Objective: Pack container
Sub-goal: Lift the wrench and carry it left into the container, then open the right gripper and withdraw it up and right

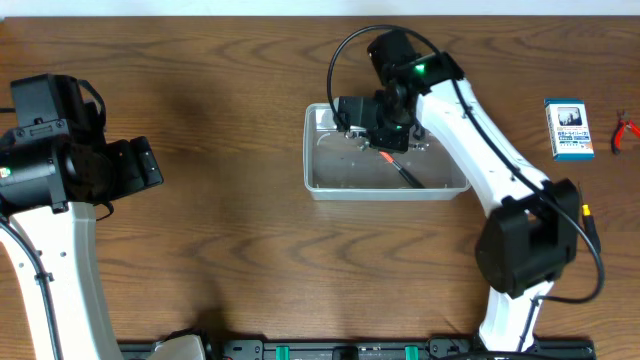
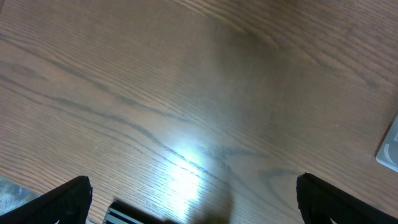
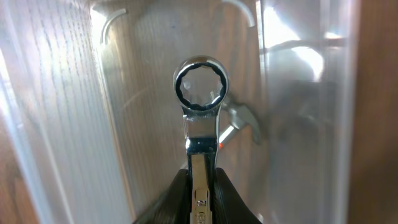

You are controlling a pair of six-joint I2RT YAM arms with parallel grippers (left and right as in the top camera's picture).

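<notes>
A clear plastic container point(image 1: 322, 180) sits at the table's middle. My right gripper point(image 1: 385, 128) hangs over it, shut on a steel wrench point(image 3: 201, 124) whose ring end points left. Below the wrench lies a hammer with a black and orange handle point(image 1: 400, 168), partly hidden; its metal part point(image 3: 242, 118) shows behind the ring. My left gripper point(image 2: 193, 199) is open above bare wood at the left side of the table, nothing between its fingers point(image 2: 65, 199).
A small blue and white box point(image 1: 569, 128) and red-handled pliers point(image 1: 625, 130) lie at the table's far right. The container's corner point(image 2: 388, 146) shows at the right edge of the left wrist view. A black rail point(image 1: 350, 350) runs along the front edge.
</notes>
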